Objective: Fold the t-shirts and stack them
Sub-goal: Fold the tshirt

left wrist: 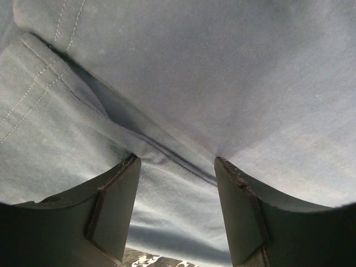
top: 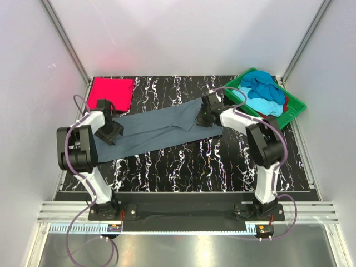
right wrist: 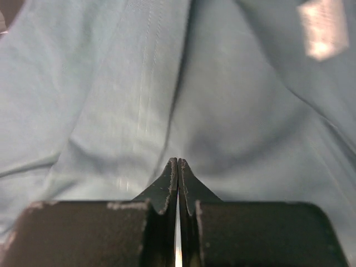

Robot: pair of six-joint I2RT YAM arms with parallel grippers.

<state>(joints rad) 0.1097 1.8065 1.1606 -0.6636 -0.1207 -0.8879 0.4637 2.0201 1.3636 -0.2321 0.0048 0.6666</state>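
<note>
Straddling a grey-blue t-shirt (left wrist: 222, 67) fold, left gripper (left wrist: 177, 161) spread (right gripper (right wrist: 177, 161) pressed together, tips against cloth)

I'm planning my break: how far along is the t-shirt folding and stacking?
Done: one red-pink shirt lies folded at the far left of the table. In hand: the grey-blue shirt lies partly folded, right gripper shut on it, left gripper open over its other end. Left: the turquoise shirt, dark blue shirt and red shirt, heaped unfolded in the green tray.

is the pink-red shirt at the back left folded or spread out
Folded: the bright red-pink cloth t-shirt lies as a flat, compact rectangle with straight edges, no sleeves showing.
</note>
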